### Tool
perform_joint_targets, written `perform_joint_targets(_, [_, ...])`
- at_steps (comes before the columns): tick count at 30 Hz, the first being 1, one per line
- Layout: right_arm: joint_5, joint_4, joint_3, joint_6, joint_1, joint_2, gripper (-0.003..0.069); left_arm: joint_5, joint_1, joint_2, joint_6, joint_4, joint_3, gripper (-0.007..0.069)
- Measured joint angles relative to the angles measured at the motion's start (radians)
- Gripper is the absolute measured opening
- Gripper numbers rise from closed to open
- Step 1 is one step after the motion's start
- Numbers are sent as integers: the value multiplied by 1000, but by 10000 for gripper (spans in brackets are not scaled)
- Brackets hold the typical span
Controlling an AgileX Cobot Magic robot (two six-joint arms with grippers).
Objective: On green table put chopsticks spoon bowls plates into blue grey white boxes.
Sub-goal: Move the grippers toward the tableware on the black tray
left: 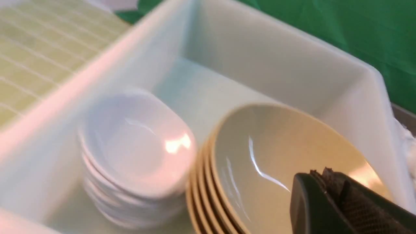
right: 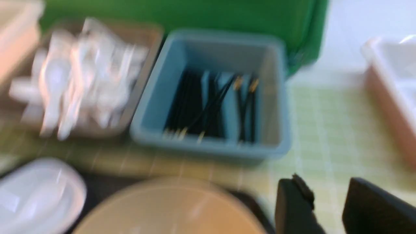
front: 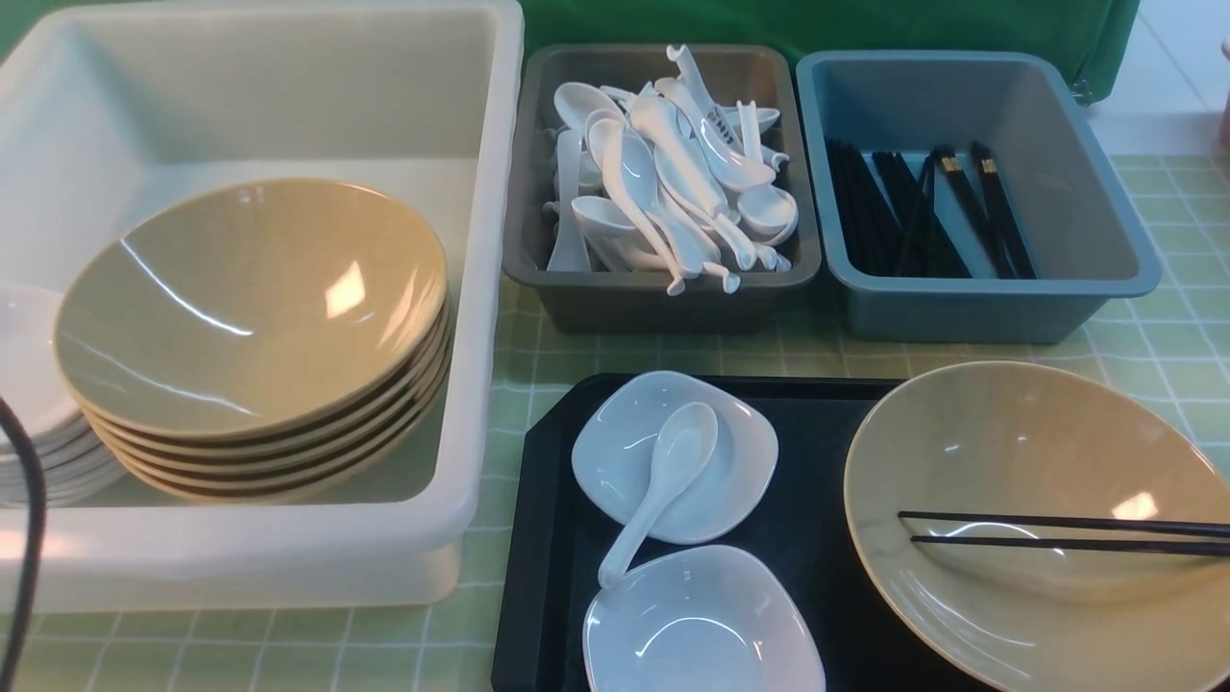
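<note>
Chopsticks: one black pair of chopsticks [front: 1057,531] lies flat across the lone bowl [front: 1009,432], tips to the left, other ends running off the right edge of the front view.
Spoon: the white spoon [front: 663,481] has its scoop in the far plate [front: 740,461] and its handle end at the rim of the near plate [front: 701,625].
Tray: plates on the left and lone bowl on the right, all on the black tray [front: 543,538].
White box: over on the left, the white box [front: 485,288] holds a bowl stack [front: 250,308] with a plate stack [front: 24,384] just beside it.
Grey box: the grey box [front: 663,308] is heaped with a spoon pile [front: 663,183].
Blue-grey box: the blue-grey box [front: 961,312] has a chopstick bundle [front: 922,216] on its floor.
Writing: there is small dark print on one handle in the spoon pile, too small to read, and gold marks near some chopstick ends.
Left gripper: the left gripper [left: 320,175] has its fingers pressed together and is held up high, short of the bowl stack.
Right gripper: the right gripper [right: 326,190] has its fingers apart with table showing through the gap; it sits beside the lone bowl, on the near side of the blue-grey box, and the view is blurred.
Surface: the green table [front: 1172,317] is pale green with a white grid. A green cloth [front: 865,24] hangs behind the boxes, with pale floor at the far right.
Edges: the three boxes stand in a row at the far side, and the tray sits just in front of the two small ones.
Open room: there is bare table right of the blue-grey box and a narrow strip between the white box and the tray.
Cable: a dark cable [front: 29,538] crosses the near left corner.
</note>
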Motion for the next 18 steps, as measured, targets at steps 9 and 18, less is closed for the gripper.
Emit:
perform_joint_targets(9, [270, 43, -136, -184, 300, 275, 237, 157, -274, 118, 702, -633, -70, -1])
perform_joint_targets(18, [474, -175, -271, -184, 439, 619, 317, 319, -370, 234, 1167, -892, -220, -1])
